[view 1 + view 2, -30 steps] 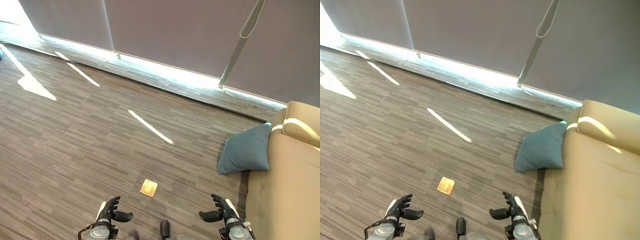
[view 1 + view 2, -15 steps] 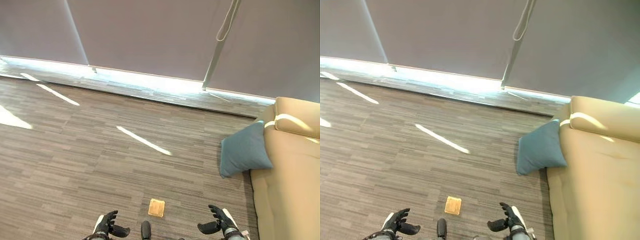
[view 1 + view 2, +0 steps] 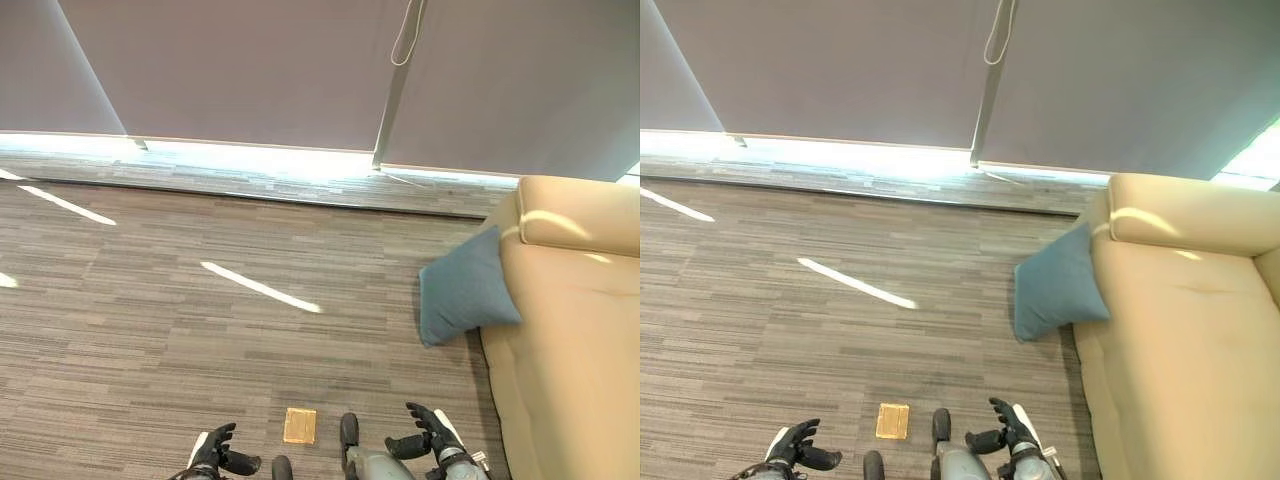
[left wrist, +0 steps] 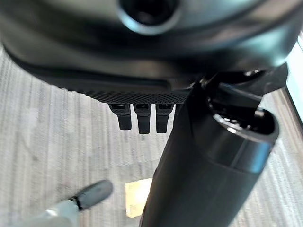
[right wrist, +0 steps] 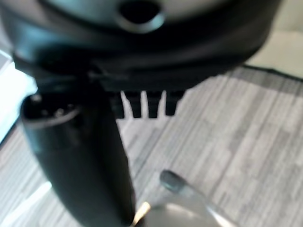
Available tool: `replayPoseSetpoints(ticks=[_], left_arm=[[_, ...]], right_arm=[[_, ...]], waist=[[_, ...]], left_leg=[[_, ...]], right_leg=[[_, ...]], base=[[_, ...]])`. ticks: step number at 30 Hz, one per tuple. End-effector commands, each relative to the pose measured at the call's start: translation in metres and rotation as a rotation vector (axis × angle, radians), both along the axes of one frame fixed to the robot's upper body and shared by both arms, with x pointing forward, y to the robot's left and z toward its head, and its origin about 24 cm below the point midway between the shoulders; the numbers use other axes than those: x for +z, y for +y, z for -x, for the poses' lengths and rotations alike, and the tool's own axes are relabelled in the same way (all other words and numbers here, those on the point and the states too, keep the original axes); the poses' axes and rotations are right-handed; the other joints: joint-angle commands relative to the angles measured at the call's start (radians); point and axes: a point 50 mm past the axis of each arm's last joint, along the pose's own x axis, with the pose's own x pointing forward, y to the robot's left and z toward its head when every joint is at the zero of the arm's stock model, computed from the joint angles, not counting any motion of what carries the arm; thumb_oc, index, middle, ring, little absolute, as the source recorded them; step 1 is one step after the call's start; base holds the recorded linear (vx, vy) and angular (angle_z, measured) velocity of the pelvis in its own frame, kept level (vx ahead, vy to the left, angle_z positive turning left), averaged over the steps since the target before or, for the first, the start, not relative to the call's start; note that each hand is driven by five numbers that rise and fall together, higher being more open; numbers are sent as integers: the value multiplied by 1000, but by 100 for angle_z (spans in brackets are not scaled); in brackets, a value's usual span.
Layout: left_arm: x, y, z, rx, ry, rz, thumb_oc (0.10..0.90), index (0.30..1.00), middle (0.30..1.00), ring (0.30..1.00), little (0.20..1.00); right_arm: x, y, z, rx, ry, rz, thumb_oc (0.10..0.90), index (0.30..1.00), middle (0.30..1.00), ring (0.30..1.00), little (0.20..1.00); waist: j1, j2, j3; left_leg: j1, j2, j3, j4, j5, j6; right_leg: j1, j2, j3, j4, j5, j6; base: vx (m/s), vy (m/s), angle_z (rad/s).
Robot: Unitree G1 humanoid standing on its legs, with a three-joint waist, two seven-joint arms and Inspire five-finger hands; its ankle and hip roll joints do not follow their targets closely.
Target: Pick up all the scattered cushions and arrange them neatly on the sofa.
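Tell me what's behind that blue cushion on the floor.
The blue cushion stands on the grey floor, leaning against the end of the beige sofa. The stretch of sofa side and floor behind it is covered, so anything there can't be seen.

I see a blue-grey cushion (image 3: 466, 286) on the carpeted floor (image 3: 150, 330), propped tilted against the left end of the beige sofa (image 3: 570, 340) and touching it. A small tan floor plate (image 3: 299, 425) lies on the carpet near the bottom edge, between my two hands. My left hand (image 3: 217, 455) sits low at the bottom left with relaxed fingers, holding nothing. My right hand (image 3: 428, 437) shows at the bottom right, fingers spread and empty, well apart from the cushion. Grey roller blinds (image 3: 230, 70) hang along the far wall, a looped pull cord (image 3: 406, 40) hanging in front of them.
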Motion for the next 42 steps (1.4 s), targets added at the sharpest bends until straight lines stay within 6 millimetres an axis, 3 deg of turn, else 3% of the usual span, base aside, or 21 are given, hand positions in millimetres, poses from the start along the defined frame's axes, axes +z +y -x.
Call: replayPoseSetpoints(ticks=[1,4,6,10,12,16,22,24,25,26,27,31,34,35,37,40,42], left_arm=[[15,2,-29,-70,-133,-23,800,900,900,900,900],[19,1,-37,-82,-157,-19,800,900,900,900,900],[19,1,-36,-80,-154,-19,800,900,900,900,900],[14,4,-27,-80,-112,-27,800,900,900,900,900],[11,5,-20,-67,-91,-27,800,900,900,900,900],[10,5,-17,-50,-84,-23,800,900,900,900,900],[4,9,-1,-33,-27,-31,800,900,900,900,900],[6,12,-3,-26,-38,-36,800,900,900,900,900],[7,14,-6,-25,-48,-41,800,900,900,900,900],[7,14,-6,-25,-48,-41,800,900,900,900,900],[11,18,-13,-21,-70,-55,800,900,900,900,900],[15,22,-18,-11,-96,-64,800,900,900,900,900],[13,22,-14,10,-87,-56,800,900,900,900,900],[13,22,-14,10,-87,-56,800,900,900,900,900],[10,23,-10,21,-62,-54,800,900,900,900,900],[9,23,-8,20,-53,-54,800,900,900,900,900],[9,21,-7,-7,-46,-56,800,900,900,900,900]], right_arm=[[17,-26,-18,-28,-107,68,800,900,900,900,900],[18,-29,-20,-37,-108,75,800,900,900,900,900],[18,-30,-19,-41,-103,76,800,900,900,900,900],[15,-31,-15,-44,-85,79,800,900,900,900,900],[14,-29,-14,-33,-79,82,800,900,900,900,900],[14,-28,-15,-28,-76,86,800,900,900,900,900],[9,-20,-10,-8,-54,76,800,900,900,900,900],[9,-14,-11,14,-58,64,800,900,900,900,900],[9,-12,-13,18,-63,59,800,900,900,900,900],[9,-12,-13,18,-63,59,800,900,900,900,900],[13,-8,-21,35,-88,51,800,900,900,900,900],[15,-3,-25,39,-114,32,800,900,900,900,900],[16,-5,-27,44,-113,41,800,900,900,900,900],[16,-5,-27,44,-112,42,800,900,900,900,900],[17,-8,-29,44,-108,54,800,900,900,900,900],[17,-9,-27,47,-105,57,800,900,900,900,900],[15,-11,-21,43,-94,60,800,900,900,900,900]], waist=[[-25,-52,-23],[-15,-64,-8],[-10,-70,-9],[-1,-72,-22],[20,-57,-23],[42,-50,-11],[52,-39,-38],[56,-32,-41],[54,-33,-34],[55,-33,-35],[41,-32,-11],[29,-18,2],[19,-15,-4],[17,-13,-1],[-6,-23,-4],[-20,-25,5],[-26,-31,-2]], left_leg=[[-92,-70,34,337,-131,-83],[-180,-29,70,474,-103,-96],[-196,-20,87,463,-108,-87],[-207,-15,109,328,-127,-63],[-253,-42,67,239,-59,-61],[-292,-53,45,196,0,-68],[-226,-65,35,112,0,-36],[-191,-73,51,103,-21,-8],[-178,-77,53,105,-31,4],[-180,-78,54,105,-31,5],[-158,-79,57,107,-44,25],[-121,-72,68,98,-69,36],[-67,-81,77,81,-109,29],[-63,-79,74,81,-110,29],[-9,-91,70,67,-143,20],[19,-94,57,71,-159,16],[38,-105,51,87,-193,17]], right_leg=[[-20,-22,43,19,-52,48],[35,-24,31,-13,-75,26],[49,-28,30,-18,-81,25],[78,-27,31,-25,-105,33],[109,0,60,-31,-129,32],[147,18,92,-30,-148,30],[169,15,138,27,-191,41],[128,-4,141,166,-200,68],[91,-11,148,245,-170,84],[88,-11,150,249,-172,85],[8,-17,160,401,-93,116],[-68,-31,124,491,-88,108],[-111,-53,15,324,-121,86],[-105,-52,12,321,-121,86],[-160,-43,-21,165,-72,95],[-172,-38,-19,147,-45,102],[-141,-42,-18,129,-54,86]], base=[[177,-194,53],[130,-123,22],[139,-70,-2],[191,-13,16],[192,20,5],[183,45,-15],[229,132,-50],[182,185,-18],[133,147,-22],[69,106,-34],[46,89,-41],[142,72,-7],[297,-3,-40],[194,-36,-49],[359,-72,-33],[283,-74,-13],[360,-135,2]])
